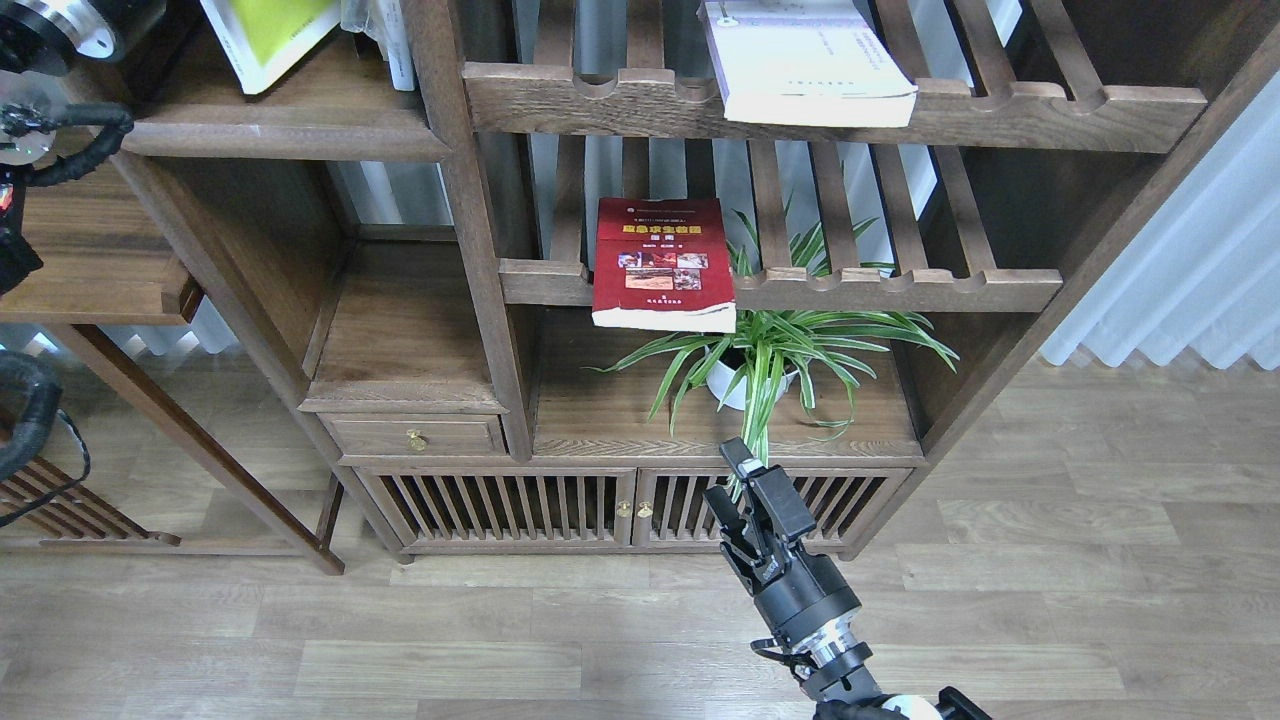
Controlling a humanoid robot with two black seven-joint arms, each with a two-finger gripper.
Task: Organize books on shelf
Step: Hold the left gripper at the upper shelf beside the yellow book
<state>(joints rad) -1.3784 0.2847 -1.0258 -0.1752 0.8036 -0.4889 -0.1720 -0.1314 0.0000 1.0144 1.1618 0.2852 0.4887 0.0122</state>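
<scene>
The yellow-green book stands tilted on the plank shelf at the upper left, its lower corner on the wood and its top cut off by the frame edge. Part of the left arm shows at the top left corner, just beside this book; its gripper is out of the picture. The lilac-white book lies flat on the upper slatted shelf, its near end jutting over the notched front rail. The dark red book lies flat on the middle slatted shelf, also overhanging its rail, with a potted spider plant just below it and to the right. The right gripper hangs low in front of the cabinet doors, under the plant's leaves, well below the red book and far from the other two. Its two fingers stand slightly apart, holding nothing.
</scene>
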